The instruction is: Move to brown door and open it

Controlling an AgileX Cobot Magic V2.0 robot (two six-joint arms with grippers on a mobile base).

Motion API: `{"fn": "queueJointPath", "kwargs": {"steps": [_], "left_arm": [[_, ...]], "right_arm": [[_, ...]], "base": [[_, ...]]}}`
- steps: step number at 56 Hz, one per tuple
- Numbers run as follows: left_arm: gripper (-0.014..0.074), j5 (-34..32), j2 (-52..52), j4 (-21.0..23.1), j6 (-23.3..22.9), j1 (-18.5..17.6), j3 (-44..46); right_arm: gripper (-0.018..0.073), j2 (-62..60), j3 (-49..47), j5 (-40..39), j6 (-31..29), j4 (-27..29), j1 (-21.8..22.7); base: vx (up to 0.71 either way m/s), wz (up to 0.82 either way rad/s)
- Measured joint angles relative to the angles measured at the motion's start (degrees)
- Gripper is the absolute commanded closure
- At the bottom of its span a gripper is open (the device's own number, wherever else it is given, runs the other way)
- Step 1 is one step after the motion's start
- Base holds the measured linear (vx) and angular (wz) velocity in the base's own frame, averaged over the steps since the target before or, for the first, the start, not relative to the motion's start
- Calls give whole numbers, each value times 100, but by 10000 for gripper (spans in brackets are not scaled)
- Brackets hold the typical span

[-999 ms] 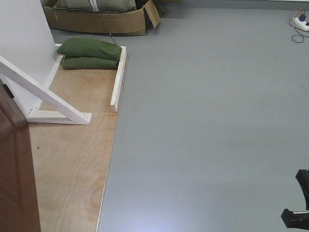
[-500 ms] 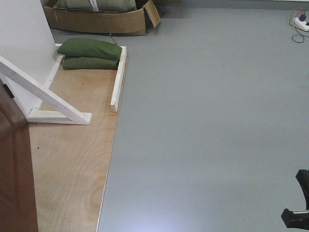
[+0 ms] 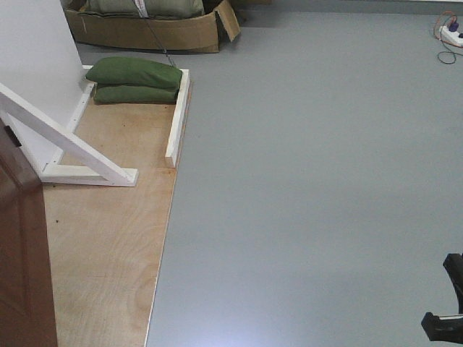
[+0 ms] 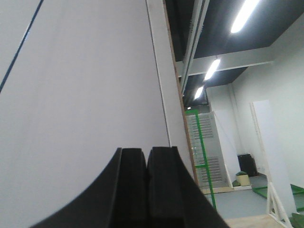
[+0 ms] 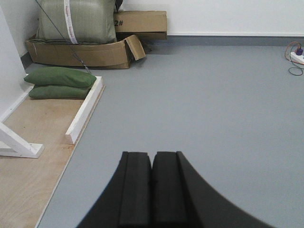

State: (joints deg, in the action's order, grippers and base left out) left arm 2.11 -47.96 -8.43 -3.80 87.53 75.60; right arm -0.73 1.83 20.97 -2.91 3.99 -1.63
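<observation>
Clearly the glossy reddish-brown wooden door (image 3: pixel 22 260) hugs the near left; best swing leftward to face it squarely, left gripper (image 4: pixel 145 187) and right gripper (image 5: pixel 152 190) clamped together, empty

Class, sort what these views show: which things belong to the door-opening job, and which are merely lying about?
Job in hand: brown door; left pincer, shut; right pincer, shut.
Lying about: green sandbags; cardboard box; power strip.
</observation>
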Motion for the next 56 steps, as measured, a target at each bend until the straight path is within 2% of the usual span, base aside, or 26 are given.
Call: {"fn": "queueJointPath", "kwargs": {"steps": [16, 24, 31, 41, 46, 56], "left_arm": [[603, -32, -511, 737, 0, 124, 0], [603, 140, -831, 873, 0, 24, -23], [603, 432, -943, 993, 0, -256, -54], [603, 1191, -970, 1503, 0, -745, -54], [603, 1494, -970, 1615, 0, -974, -54], [603, 1565, -905, 1759, 0, -1503, -54]], "right_arm": [[559, 0, 0, 0, 0, 0, 0], [559, 0, 0, 0, 0, 0, 0], [559, 0, 0, 0, 0, 0, 0], [559, 0, 0, 0, 0, 0, 0], [559, 0, 0, 0, 0, 0, 0], [559, 0, 0, 0, 0, 0, 0]], "base": [[0, 0], [0, 0], [0, 0], [0, 0], [0, 0], [0, 0]]}}
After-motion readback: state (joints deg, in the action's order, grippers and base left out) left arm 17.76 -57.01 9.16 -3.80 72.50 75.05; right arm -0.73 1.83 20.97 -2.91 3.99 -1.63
